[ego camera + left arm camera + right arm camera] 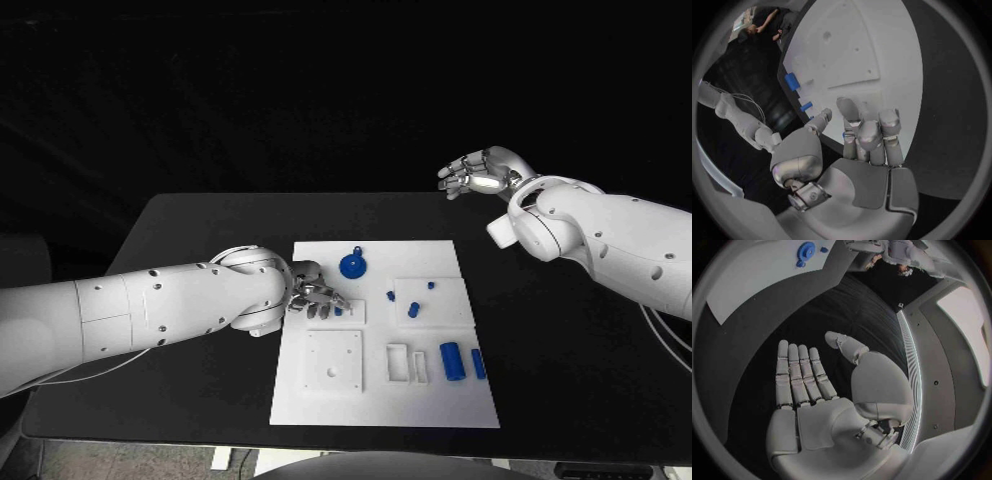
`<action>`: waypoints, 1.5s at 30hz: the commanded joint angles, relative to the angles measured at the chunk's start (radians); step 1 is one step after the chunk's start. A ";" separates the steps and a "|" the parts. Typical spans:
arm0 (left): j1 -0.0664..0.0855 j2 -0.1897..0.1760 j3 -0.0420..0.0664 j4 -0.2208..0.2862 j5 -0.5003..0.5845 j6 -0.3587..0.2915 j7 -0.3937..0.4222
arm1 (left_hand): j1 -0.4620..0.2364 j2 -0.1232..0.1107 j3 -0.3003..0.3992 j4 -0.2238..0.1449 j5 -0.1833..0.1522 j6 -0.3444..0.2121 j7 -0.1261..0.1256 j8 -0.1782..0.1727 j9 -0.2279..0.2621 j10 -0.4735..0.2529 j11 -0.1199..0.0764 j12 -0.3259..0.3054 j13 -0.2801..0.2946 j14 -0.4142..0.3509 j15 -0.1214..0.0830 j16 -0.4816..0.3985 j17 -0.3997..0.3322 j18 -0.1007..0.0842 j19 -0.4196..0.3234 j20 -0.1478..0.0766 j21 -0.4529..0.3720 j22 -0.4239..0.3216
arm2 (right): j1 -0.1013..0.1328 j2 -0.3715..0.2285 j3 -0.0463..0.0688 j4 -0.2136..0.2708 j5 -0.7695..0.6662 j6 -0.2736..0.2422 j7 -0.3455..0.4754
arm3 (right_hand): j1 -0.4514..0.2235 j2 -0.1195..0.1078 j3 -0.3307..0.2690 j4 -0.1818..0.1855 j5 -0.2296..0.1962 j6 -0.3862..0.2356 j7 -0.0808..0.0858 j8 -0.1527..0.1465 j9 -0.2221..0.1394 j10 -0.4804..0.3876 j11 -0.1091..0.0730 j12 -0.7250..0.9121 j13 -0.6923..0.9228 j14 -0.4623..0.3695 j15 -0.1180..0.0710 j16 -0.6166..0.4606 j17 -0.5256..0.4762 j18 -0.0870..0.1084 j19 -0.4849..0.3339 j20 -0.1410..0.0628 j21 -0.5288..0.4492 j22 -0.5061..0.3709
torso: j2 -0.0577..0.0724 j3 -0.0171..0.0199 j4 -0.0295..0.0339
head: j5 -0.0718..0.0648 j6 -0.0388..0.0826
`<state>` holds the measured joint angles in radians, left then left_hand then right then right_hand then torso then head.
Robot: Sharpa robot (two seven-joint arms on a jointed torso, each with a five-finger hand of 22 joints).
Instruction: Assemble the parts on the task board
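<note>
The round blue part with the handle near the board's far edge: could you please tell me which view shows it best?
The head view: the round blue part lies unobstructed on the task board, ahead of the left robot hand. The right wrist view shows it small near the circle's rim. In the left wrist view I cannot make it out.

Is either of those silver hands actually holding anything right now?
The right hand holds nothing; its fingers are spread, off the white task board. The left hand has its fingers above the board by a small blue part; any hold cannot be told.

A black table (pixel 202 230) with a matte top stands before a dark backdrop (pixel 289 90).
</note>
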<state>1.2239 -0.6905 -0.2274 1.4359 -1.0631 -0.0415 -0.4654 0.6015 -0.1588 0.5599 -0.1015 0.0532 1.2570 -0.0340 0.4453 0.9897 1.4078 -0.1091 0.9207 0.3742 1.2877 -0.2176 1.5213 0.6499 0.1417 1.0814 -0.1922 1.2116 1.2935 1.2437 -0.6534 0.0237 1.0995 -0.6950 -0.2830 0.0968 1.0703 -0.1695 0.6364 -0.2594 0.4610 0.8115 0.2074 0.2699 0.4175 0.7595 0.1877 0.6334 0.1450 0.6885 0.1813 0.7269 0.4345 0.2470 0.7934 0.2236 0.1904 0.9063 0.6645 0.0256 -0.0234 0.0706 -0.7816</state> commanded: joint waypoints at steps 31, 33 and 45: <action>0.117 0.071 0.099 -0.348 0.176 0.162 0.032 | 0.134 0.039 -0.026 -0.046 -0.003 -0.320 0.116 -0.227 -0.115 -0.127 0.077 -0.122 -0.063 -0.092 0.076 -0.149 -0.063 -0.022 -0.103 -0.037 -0.108 -0.061 | -0.005 0.008 0.000 -0.014 0.000 0.009 0.015 | -0.008 0.006 -0.005 -0.002 0.008 -0.006 0.002 0.004 -0.003 -0.006 0.000 0.007 -0.005 -0.009 0.002 0.008 -0.005 0.013 -0.001 0.008 -0.005 0.003 | 0.001 0.0003 -0.0004 | 0.000 0.036; 0.117 0.088 0.099 -0.378 0.153 0.196 0.023 | 0.127 0.030 -0.029 -0.039 -0.004 -0.323 0.117 -0.228 -0.117 -0.131 0.078 -0.125 -0.064 -0.094 0.077 -0.152 -0.064 -0.023 -0.105 -0.036 -0.112 -0.062 | -0.005 0.009 0.000 -0.015 0.000 0.009 0.015 | -0.009 0.006 -0.005 -0.002 0.008 -0.006 0.002 0.004 -0.003 -0.006 0.000 0.008 -0.005 -0.009 0.002 0.008 -0.005 0.013 -0.001 0.008 -0.005 0.003 | 0.001 0.0009 -0.0004 | 0.000 0.036; 0.073 0.169 0.098 -0.512 0.134 0.240 0.067 | 0.037 0.008 -0.083 0.024 -0.004 -0.360 0.129 -0.241 -0.125 -0.167 0.092 -0.141 -0.068 -0.130 0.092 -0.164 -0.065 -0.031 -0.145 -0.027 -0.135 -0.065 | -0.005 0.014 0.000 -0.015 0.000 0.010 0.015 | -0.009 0.006 -0.005 -0.002 0.008 -0.007 0.002 0.004 -0.004 -0.007 0.000 0.009 -0.007 -0.009 0.003 0.009 -0.007 0.013 -0.001 0.008 -0.005 0.004 | 0.002 0.0001 -0.0017 | 0.000 0.035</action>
<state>1.2979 -0.5289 -0.1306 0.9305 -0.9096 0.1736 -0.4326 0.6470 -0.1526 0.4849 -0.0788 0.0532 0.9018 0.0962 0.2083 0.8650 1.2482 -0.0177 0.7810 0.3055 1.1617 -0.1245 1.3591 0.5832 0.1215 0.9424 -0.1361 1.0800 1.2275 1.2392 -0.6387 0.0237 1.0836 -0.6947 -0.2829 0.1006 1.0663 -0.1655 0.6364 -0.2594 0.4647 0.8117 0.2073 0.2699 0.4147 0.7595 0.1876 0.6374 0.1392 0.6860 0.1836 0.7309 0.4287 0.2458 0.7934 0.2236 0.1904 0.9091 0.6662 0.0262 -0.0246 0.0732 -0.7464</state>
